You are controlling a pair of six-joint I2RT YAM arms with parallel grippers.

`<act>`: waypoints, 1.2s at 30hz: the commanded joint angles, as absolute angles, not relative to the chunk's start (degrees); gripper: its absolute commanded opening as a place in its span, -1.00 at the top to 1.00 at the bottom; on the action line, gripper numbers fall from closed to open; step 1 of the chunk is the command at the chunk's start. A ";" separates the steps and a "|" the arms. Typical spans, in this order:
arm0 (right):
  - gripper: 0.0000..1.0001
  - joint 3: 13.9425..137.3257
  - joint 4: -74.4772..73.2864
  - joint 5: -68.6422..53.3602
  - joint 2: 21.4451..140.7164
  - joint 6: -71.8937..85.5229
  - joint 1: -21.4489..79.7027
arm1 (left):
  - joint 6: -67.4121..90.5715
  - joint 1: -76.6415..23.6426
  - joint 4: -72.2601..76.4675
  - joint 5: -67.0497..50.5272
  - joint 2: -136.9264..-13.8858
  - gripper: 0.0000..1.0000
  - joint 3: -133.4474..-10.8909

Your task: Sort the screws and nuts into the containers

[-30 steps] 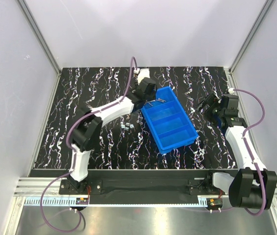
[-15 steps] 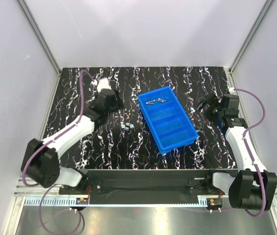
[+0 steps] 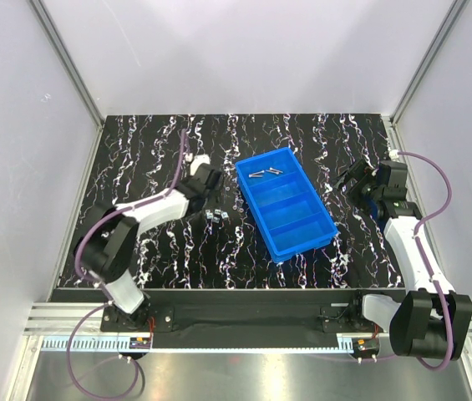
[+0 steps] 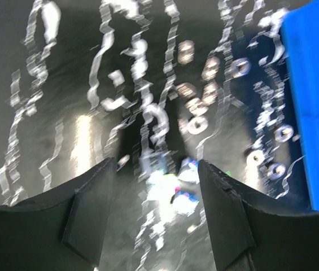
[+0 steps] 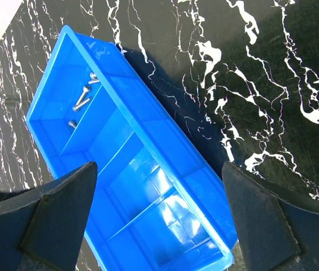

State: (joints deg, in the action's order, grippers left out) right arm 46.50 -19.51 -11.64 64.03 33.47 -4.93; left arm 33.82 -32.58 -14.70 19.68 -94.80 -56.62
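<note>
Swinging in from the far left, the left gripper (image 3: pixel 211 199) is hovering open by the nuts (image 3: pixel 216 216); the right gripper (image 3: pixel 354 179) is hanging open right of the blue tray (image 3: pixel 302 239).

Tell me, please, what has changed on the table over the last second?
The left gripper left the far end of the blue tray, swung out to the left, then came back toward the nuts lying on the table beside the tray. Its jaws stand open with nothing between them. The screws at the tray's far end, the tray, the nuts and the open right gripper stayed put.
</note>
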 commanded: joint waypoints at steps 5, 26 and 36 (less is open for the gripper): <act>-0.99 46.32 -19.42 -10.55 61.87 32.35 -4.75 | 34.89 -34.36 -17.31 24.52 -100.63 -0.28 -62.40; -0.99 46.58 -18.63 -10.99 64.25 32.26 -4.75 | 37.71 -34.98 -17.58 26.10 -105.03 0.15 -60.47; -0.99 46.67 -18.81 -10.63 63.90 32.34 -4.66 | 37.18 -35.07 -16.79 24.61 -104.07 0.74 -59.41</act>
